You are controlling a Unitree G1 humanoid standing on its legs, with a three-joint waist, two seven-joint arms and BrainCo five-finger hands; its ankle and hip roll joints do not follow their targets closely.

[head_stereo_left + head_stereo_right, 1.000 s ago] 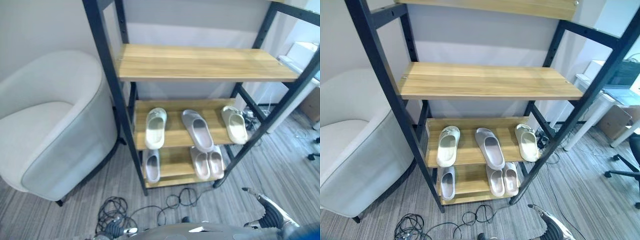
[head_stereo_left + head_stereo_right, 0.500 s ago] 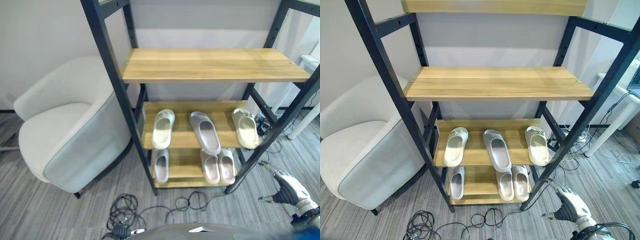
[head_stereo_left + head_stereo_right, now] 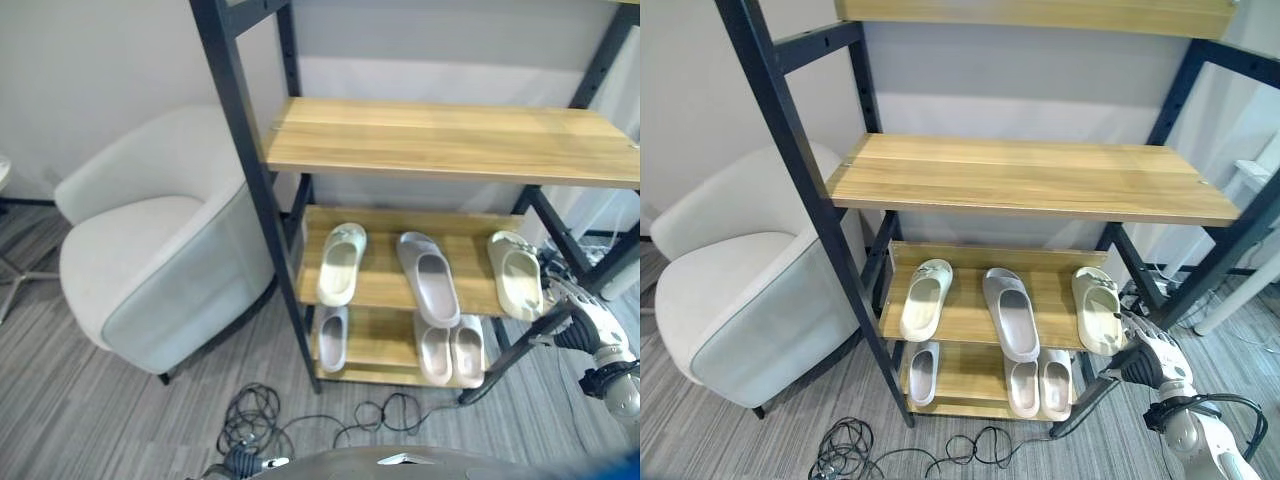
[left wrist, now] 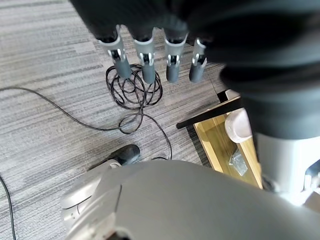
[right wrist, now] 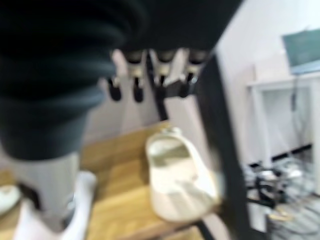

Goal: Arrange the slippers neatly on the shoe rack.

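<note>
The black-framed shoe rack (image 3: 243, 150) has wooden shelves. On its middle shelf lie a cream slipper (image 3: 340, 263) at the left, a grey slipper (image 3: 430, 278) angled in the middle and a cream slipper (image 3: 517, 275) at the right. The bottom shelf carries one grey slipper (image 3: 332, 338) at the left and a pair (image 3: 450, 350) at the right. My right hand (image 3: 1150, 360) hovers open beside the front right post, just short of the right cream slipper (image 5: 177, 175), holding nothing. My left hand (image 4: 150, 55) hangs open over the floor by the rack's lower corner.
A white armchair (image 3: 150, 260) stands close against the rack's left side. Black cables (image 3: 250, 420) coil on the grey floor in front of the rack. A wide bare wooden shelf (image 3: 450, 140) overhangs the slippers. A white desk leg (image 3: 1240, 290) stands right of the rack.
The camera has shifted. My right hand has moved across and slightly up to the right end of the middle shelf. The slippers have not moved.
</note>
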